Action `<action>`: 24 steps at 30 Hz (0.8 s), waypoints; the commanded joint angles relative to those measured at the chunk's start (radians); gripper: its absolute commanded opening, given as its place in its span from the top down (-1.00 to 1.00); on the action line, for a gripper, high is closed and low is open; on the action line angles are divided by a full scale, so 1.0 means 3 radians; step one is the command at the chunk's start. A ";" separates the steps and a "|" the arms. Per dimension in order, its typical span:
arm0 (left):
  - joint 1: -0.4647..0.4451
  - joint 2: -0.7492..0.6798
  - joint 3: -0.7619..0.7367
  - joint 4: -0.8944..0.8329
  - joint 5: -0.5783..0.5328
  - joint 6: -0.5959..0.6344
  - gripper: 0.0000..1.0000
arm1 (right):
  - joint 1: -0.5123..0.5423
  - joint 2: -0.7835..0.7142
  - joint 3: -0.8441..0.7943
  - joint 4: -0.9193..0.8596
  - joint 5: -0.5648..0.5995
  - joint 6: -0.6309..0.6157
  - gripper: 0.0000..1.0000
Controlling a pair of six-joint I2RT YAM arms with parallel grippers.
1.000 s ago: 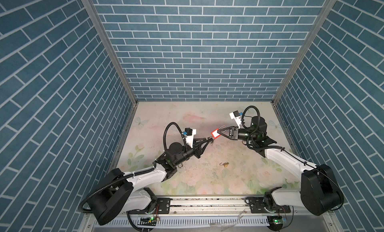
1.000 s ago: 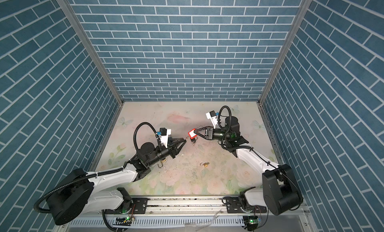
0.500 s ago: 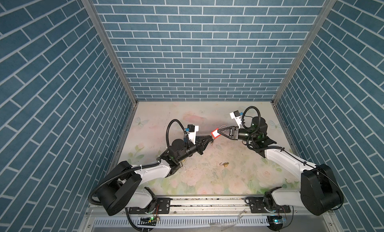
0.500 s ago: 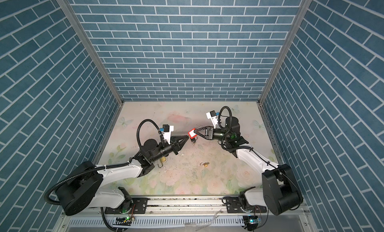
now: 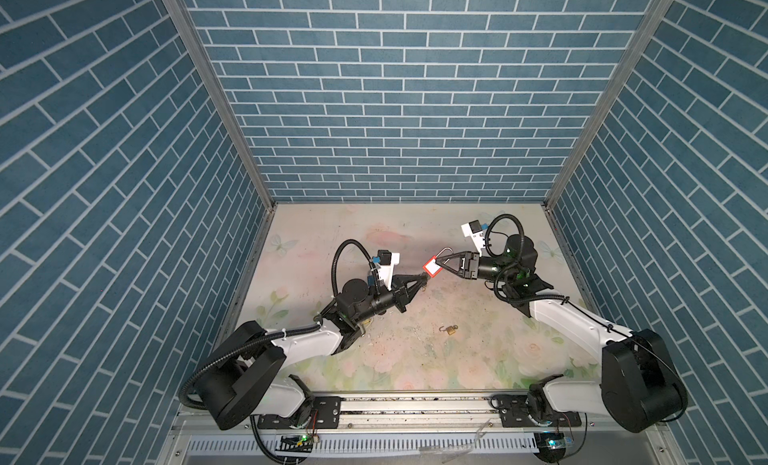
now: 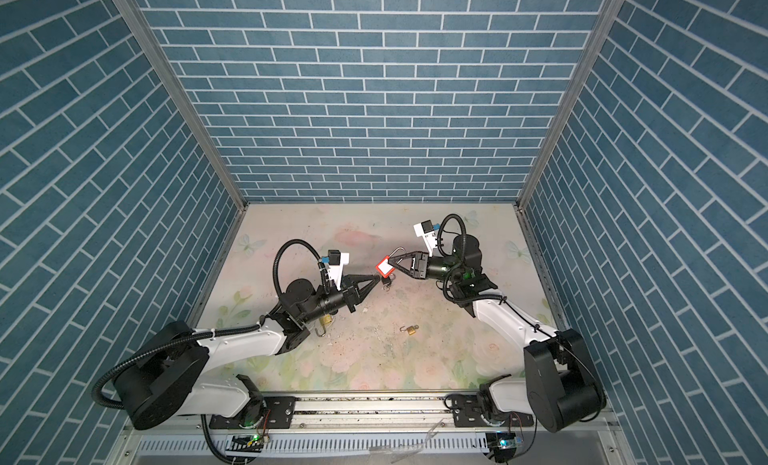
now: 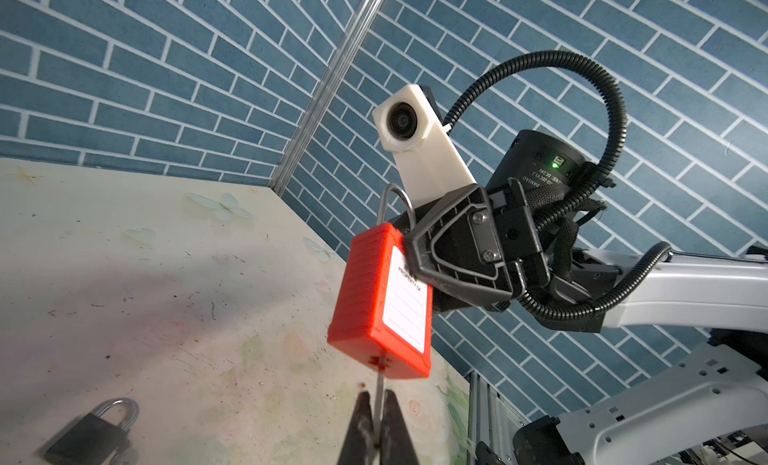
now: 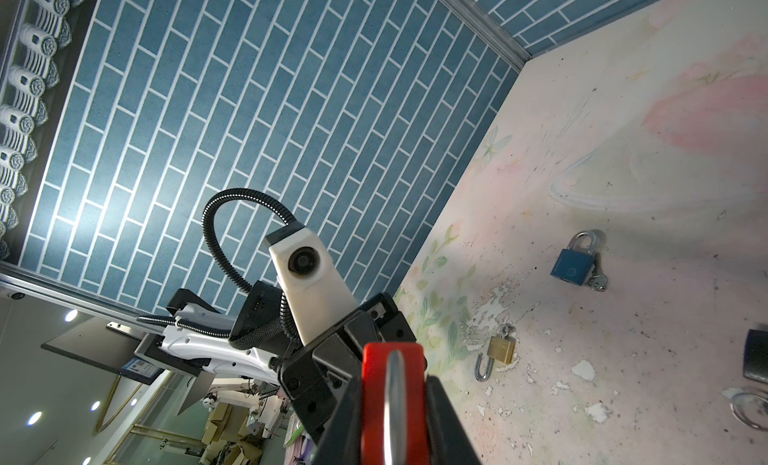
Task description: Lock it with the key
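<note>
Both jaws of the left gripper (image 7: pixel 377 434) are pressed together on the thin blade of the key (image 7: pixel 378 394). The blade runs straight up to the keyhole in the bottom of the red padlock (image 7: pixel 382 300). The right gripper (image 5: pixel 442 264) is clamped on the two sides of this red body and holds it in the air over the middle of the table (image 5: pixel 374 234). The silver shackle (image 5: pixel 445 251) points to the far side; I cannot tell if it is pushed in.

The two grippers meet tip to tip, left one from the near left, right one from the right.

On the table just under them lies a black padlock (image 8: pixel 571 267) with small keys beside it. A brass padlock (image 6: pixel 411 329) with open shackle lies nearer to me, apart from both arms. A second brass padlock (image 6: pixel 326 319) lies close under the wrist of the left arm.

The blue brick walls (image 5: pixel 395 109) stand on the left, right and far edges. The grippers are well apart from all three; the right arm's elbow is nearer to the right wall.
</note>
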 commanded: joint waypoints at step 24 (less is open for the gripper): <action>0.0577 0.0504 0.0146 0.0846 0.0489 -0.1604 1.00 | 0.0156 0.0144 -0.0640 0.1561 -0.0061 -0.0587 1.00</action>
